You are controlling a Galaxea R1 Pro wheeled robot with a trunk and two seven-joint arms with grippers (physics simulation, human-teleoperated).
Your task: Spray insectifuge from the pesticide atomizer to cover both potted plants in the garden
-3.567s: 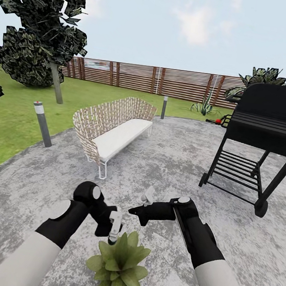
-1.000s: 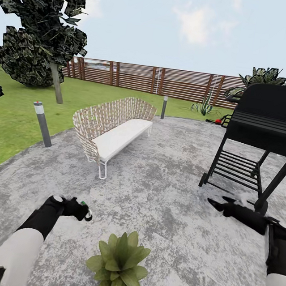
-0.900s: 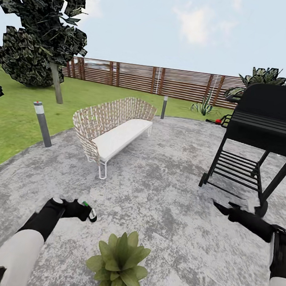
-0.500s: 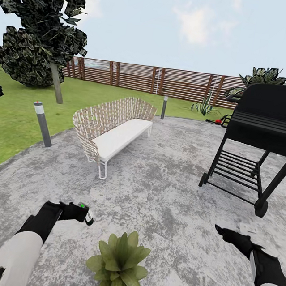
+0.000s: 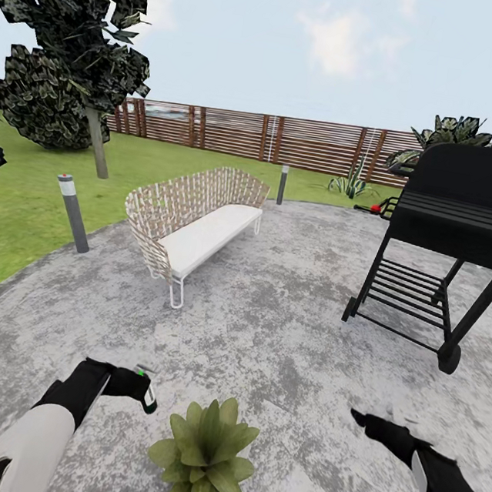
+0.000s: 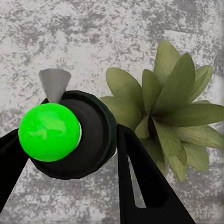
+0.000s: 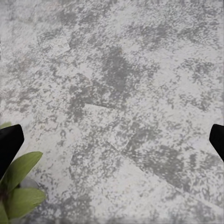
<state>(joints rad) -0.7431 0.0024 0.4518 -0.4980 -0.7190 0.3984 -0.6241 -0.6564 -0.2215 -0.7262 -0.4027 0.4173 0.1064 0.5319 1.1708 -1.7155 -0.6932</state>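
Left hand point(image 5: 137, 385) clamped on white-labelled pesticide atomizer point(image 6: 63, 133) beside potted plant point(image 5: 206, 448); right hand point(image 5: 366, 423) spread.

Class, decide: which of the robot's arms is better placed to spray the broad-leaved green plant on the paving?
Left. The left gripper holds the green-and-white pesticide atomizer close beside the broad-leaved potted plant. The right gripper is empty and farther off.

A residential back garden is shown: a grey paved patio point(image 5: 291, 314) is bordered by lawn point(image 5: 18, 208) and closed off by a slatted wooden fence point(image 5: 291, 142). A wicker bench point(image 5: 191, 223), a black barbecue grill point(image 5: 450, 226), bollard lights point(image 5: 73, 212) and a dark tree point(image 5: 61, 58) are seen.
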